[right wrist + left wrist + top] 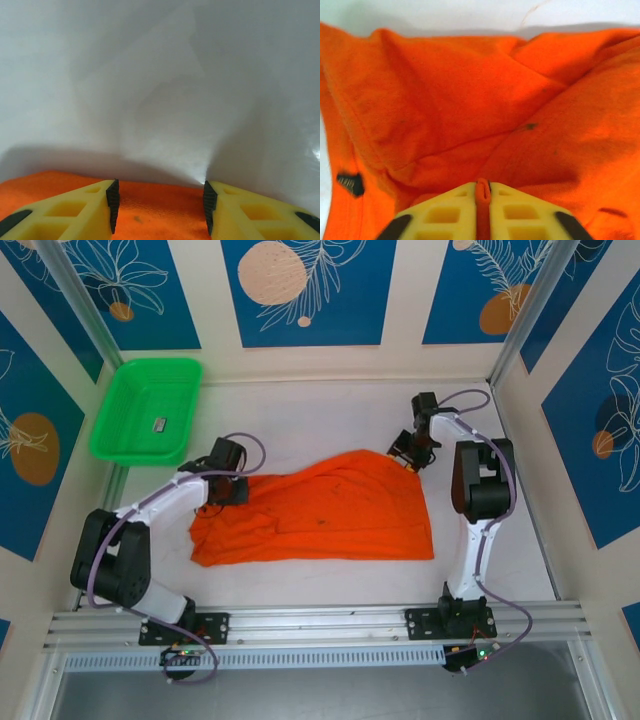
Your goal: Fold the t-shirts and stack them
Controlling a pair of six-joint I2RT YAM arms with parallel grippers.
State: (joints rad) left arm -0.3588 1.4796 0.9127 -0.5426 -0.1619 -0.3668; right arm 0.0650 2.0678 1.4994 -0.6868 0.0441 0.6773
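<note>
- Orange t-shirt [320,515], top view: lies rumpled and roughly flat on the white worktop [300,420], stretched btwn the two sets of jaws.
- L jaws sit at the shirt's left far edge, L arm [160,502] bent in from the near-left. R jaws sit at its far right corner, R arm [478,490] standing just right of the cloth.
- Green tray [115,430] is well beyond and left of the L jaws, apart from the shirt, w/ a small grey item [159,424] inside.
- Left wrist view: L jaws nearly together, yellow fingers [445,215] pinching a thin ridge of orange cloth.
- Creased cloth spreads ahead of them; dark neck label [350,183] is to their left, a tiny dark speck [531,126] ahead-right, and a strip of bare worktop beyond.
- Right wrist view: R jaws apart, nothing clamped. The shirt's edge lies under and btwn the yellow fingers [65,215]; bare white worktop ahead.
</note>
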